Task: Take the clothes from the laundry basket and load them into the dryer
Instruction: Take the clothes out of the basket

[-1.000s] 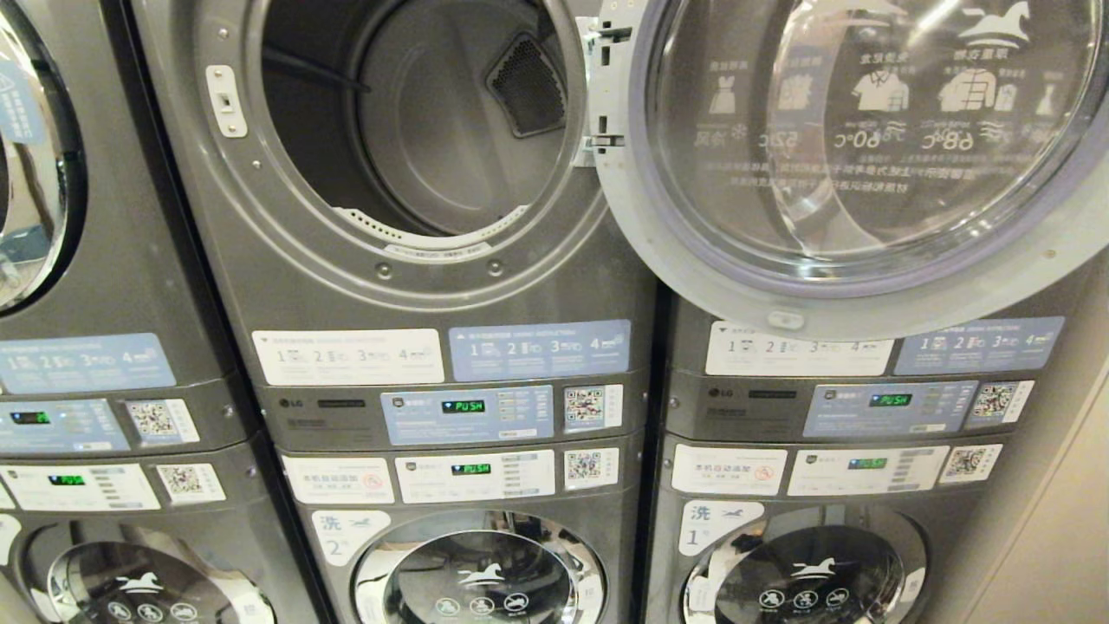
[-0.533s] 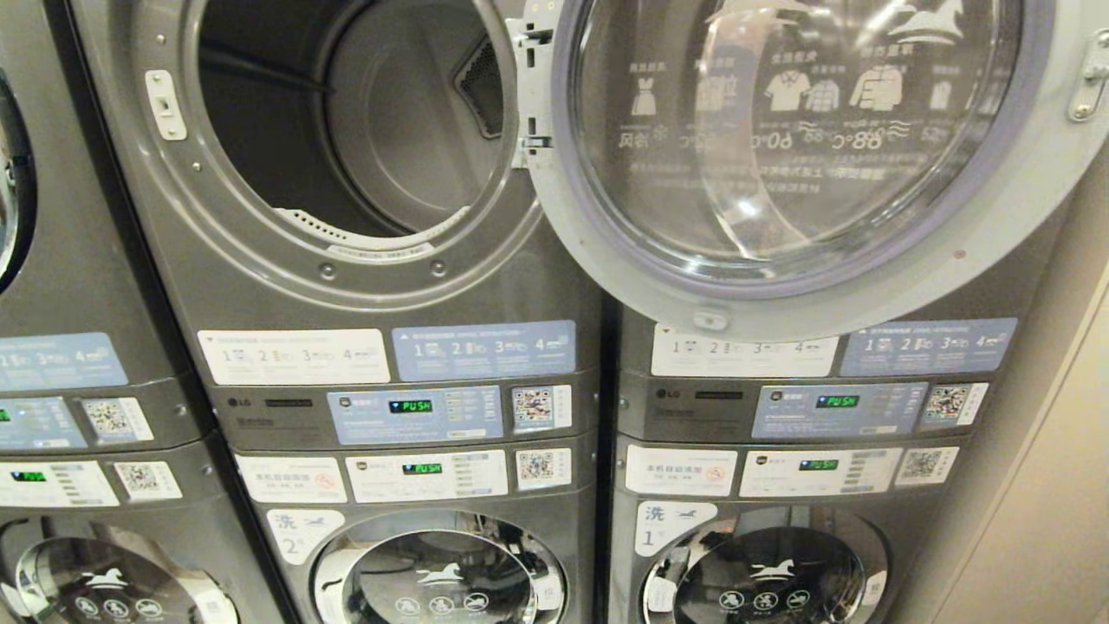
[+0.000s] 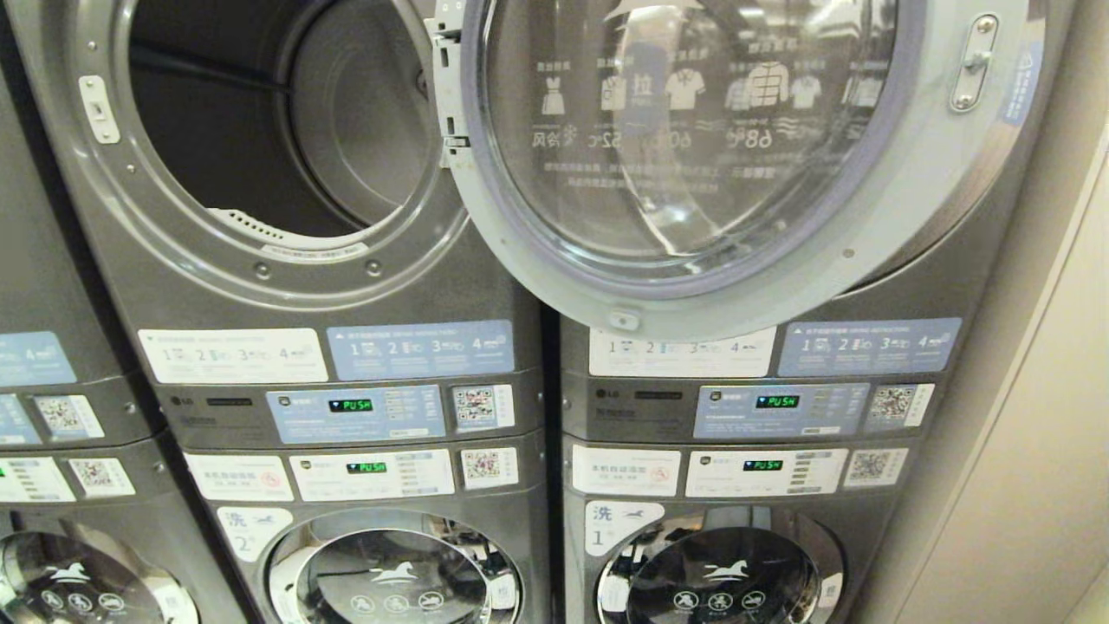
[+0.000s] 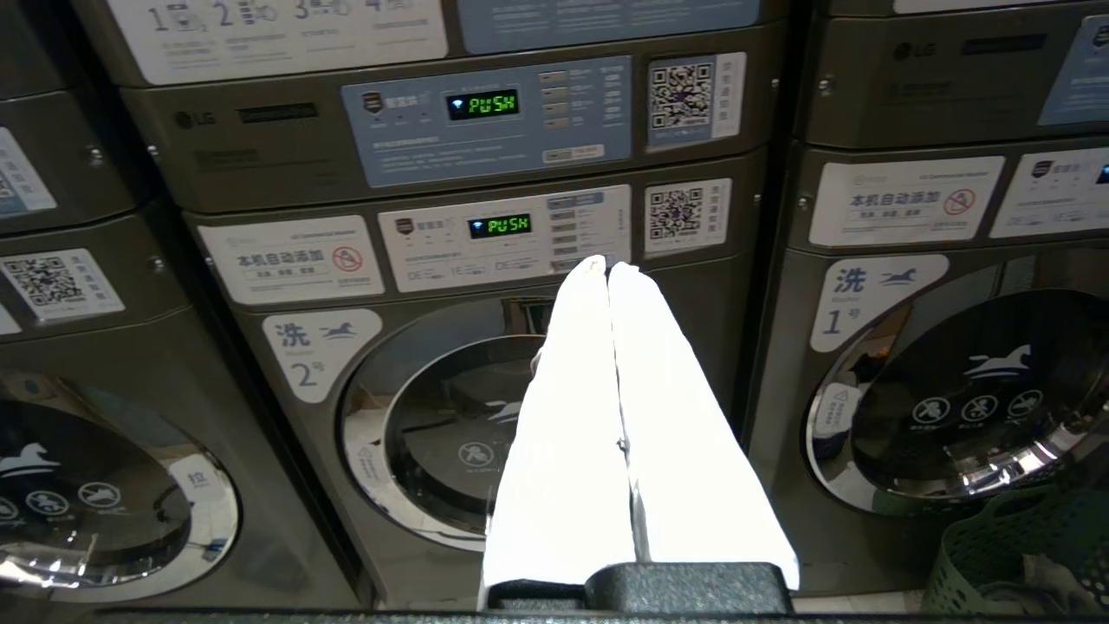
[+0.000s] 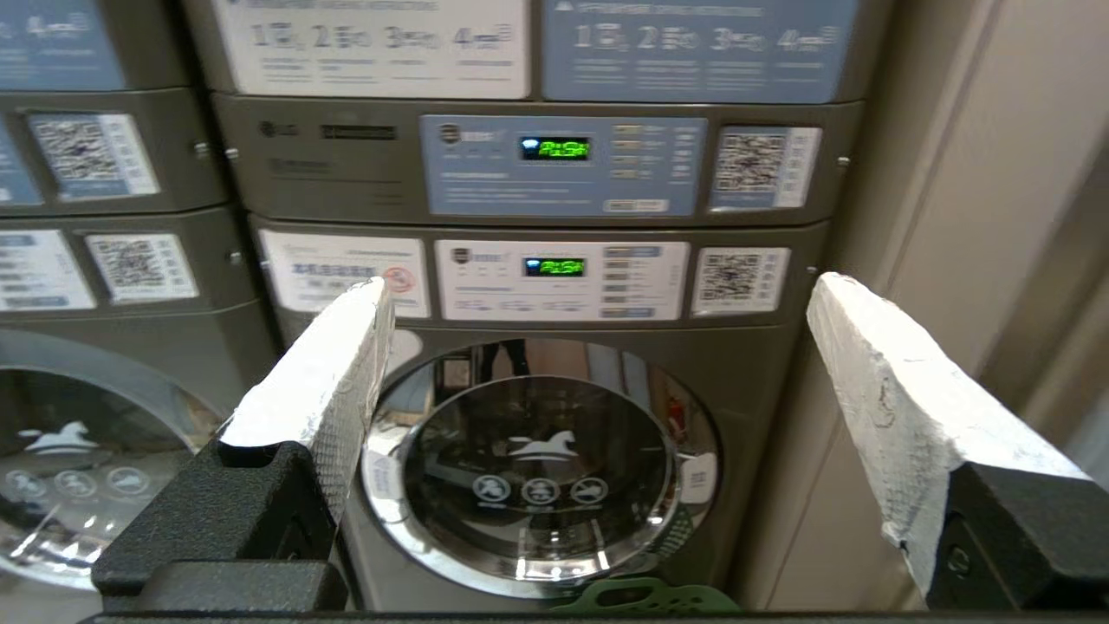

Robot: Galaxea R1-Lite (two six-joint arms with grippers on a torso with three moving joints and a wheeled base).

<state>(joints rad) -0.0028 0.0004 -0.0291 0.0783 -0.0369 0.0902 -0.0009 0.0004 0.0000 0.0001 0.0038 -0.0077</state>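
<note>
Your dryer point(image 3: 260, 130) stands open at upper left, its door point(image 3: 710, 156) swung right, the green laundry basket point(image 4: 1022, 555) low on the right; left claw point(image 4: 606, 264) pinched empty, right claw point(image 5: 598, 295) wide.

You see a dryer point(image 3: 286, 286) of matt grey metal, its door point(image 3: 693, 156) glossy glass in a smooth plastic ring, and a green plastic laundry basket point(image 4: 1014, 555).

Left gripper point(image 4: 608, 267) points forward, white fingers pressed together; right gripper point(image 5: 598, 295) points forward, fingers spread wide.
</note>
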